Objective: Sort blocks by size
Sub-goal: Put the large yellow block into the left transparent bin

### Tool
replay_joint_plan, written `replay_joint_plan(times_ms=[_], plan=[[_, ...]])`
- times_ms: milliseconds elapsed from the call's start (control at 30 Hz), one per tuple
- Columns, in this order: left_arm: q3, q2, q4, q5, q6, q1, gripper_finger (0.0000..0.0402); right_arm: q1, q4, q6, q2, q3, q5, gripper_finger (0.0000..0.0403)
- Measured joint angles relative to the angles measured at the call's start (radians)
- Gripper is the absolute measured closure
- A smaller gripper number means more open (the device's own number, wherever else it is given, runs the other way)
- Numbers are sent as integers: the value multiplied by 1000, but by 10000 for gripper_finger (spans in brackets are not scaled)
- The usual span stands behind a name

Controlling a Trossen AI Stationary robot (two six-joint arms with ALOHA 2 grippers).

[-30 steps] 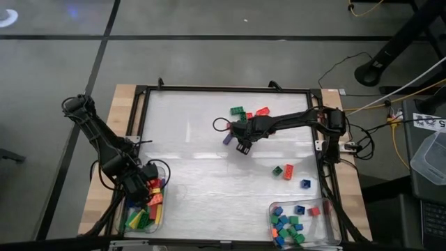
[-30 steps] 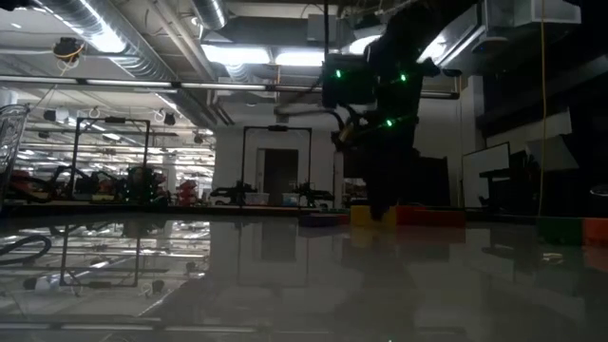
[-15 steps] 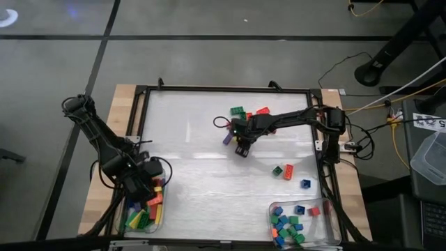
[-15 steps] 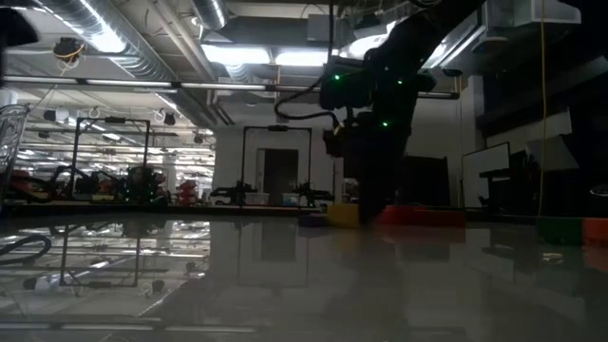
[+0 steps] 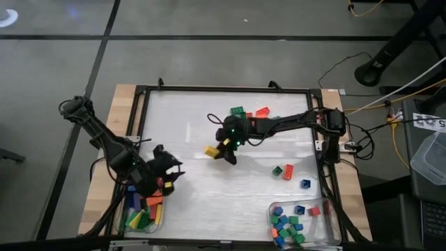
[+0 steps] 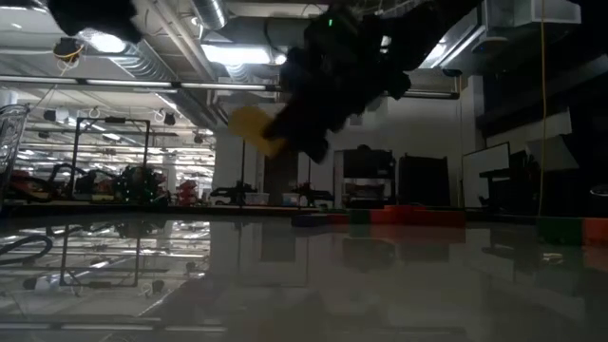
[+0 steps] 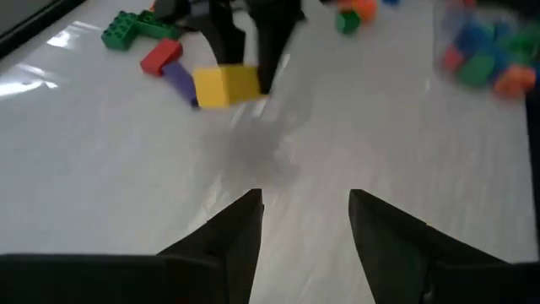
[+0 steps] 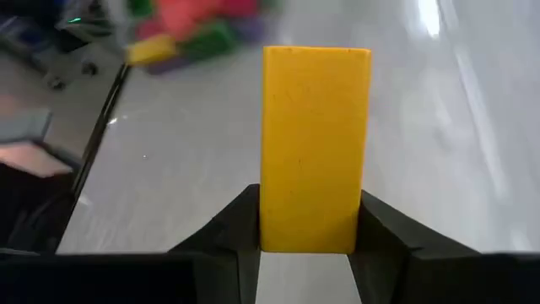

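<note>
A: Where do we see the long yellow plastic brick (image 8: 315,148)?

B: Clamped in the right gripper (image 5: 224,152), lifted above the white worktop (image 5: 195,188), near centre.

A: And the left gripper (image 7: 304,228)?

B: Jaws parted, holding nothing, at 8 o'clock beside the clear plastic tray (image 5: 150,219) of long bricks.

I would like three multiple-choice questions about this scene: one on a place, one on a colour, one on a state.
1. Where is the tray holding the small square blocks?
A. by the right arm's near corner
B. at the table's middle
C. by the far edge

2. What colour is the block in the right gripper?
A. purple
B. yellow
C. green

3. How is the left gripper?
A. shut on a red block
B. shut on a tray
C. open and empty

Answers: 1 A, the high view shows it there. 2 B, the right wrist view shows yellow between the fingers. 3 C, its wrist view shows spread fingers holding nothing.
</note>
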State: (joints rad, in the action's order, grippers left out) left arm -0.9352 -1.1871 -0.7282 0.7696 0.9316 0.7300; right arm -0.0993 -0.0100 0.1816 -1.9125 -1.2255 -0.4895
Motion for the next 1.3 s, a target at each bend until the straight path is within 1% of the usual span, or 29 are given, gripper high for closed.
replay_joint_plan(times_ms=[133, 233, 333, 467, 600, 833, 1000, 1300], plan=[[0, 0, 64, -4, -3, -61, 235, 55, -109, -101, 0, 0, 23, 263], [0, 0, 103, -40, -40, -99, 235, 93, -177, -117, 0, 0, 67, 266], [0, 0, 156, -82, -69, -131, 235, 124, -210, -138, 0, 0, 112, 266], [0, 0, 223, -96, -105, -164, 235, 154, -237, -168, 0, 0, 126, 263], [0, -2, 278, -155, -139, -190, 235, 174, -234, -172, 0, 0, 188, 264], [0, -37, 324, -178, -247, -201, 235, 178, -235, -183, 0, 0, 192, 264], [0, -76, 320, -223, -250, -208, 235, 178, -234, -187, 0, 0, 192, 264], [0, -99, 319, -226, -252, -235, 235, 178, -218, -187, 0, 0, 187, 264]])
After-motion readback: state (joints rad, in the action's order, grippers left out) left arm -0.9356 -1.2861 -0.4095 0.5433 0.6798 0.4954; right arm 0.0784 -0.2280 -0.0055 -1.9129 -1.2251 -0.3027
